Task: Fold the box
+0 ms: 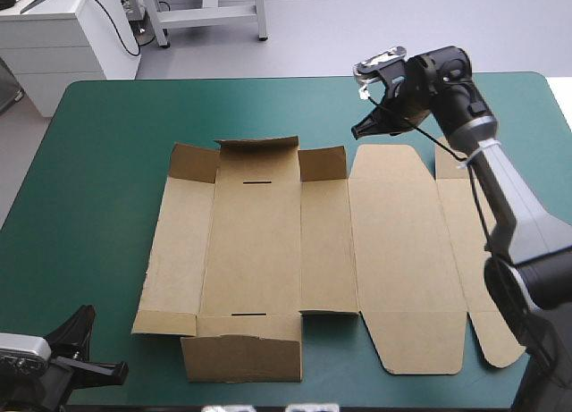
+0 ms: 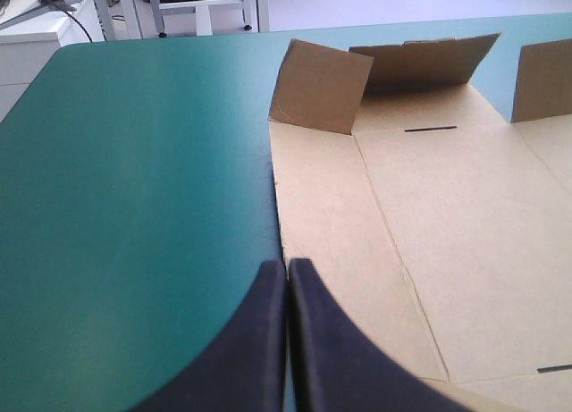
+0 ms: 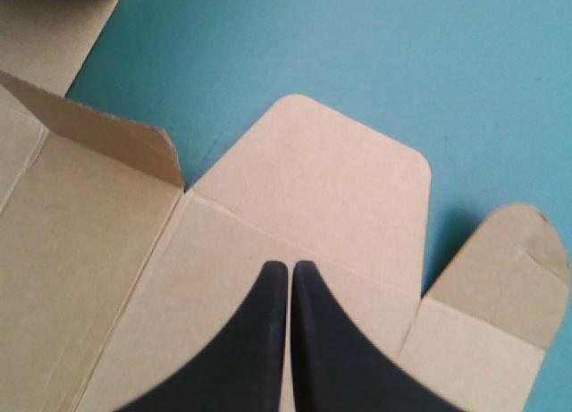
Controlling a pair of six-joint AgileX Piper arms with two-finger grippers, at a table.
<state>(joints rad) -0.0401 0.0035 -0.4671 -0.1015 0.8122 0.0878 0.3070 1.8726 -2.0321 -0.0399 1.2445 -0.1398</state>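
The brown box [image 1: 304, 260] lies mostly flat in the middle of the teal-green table, a cut sheet with its far flaps and one near flap raised a little. My right gripper [image 1: 365, 128] hovers shut above the far edge of the lid panel; in its wrist view the black fingers [image 3: 288, 267] meet over the lid's rounded far flap [image 3: 304, 175]. My left gripper [image 1: 114, 370] hovers shut near the table's front left corner, beside the box's left panel [image 2: 331, 224], with its tips [image 2: 287, 267] over the box's left edge. Neither gripper holds anything.
The bare teal-green cover [image 1: 98, 180] stretches left of the box and along the far edge. The lid's right flaps [image 1: 478, 242] lie under my right arm, close to the table's right edge.
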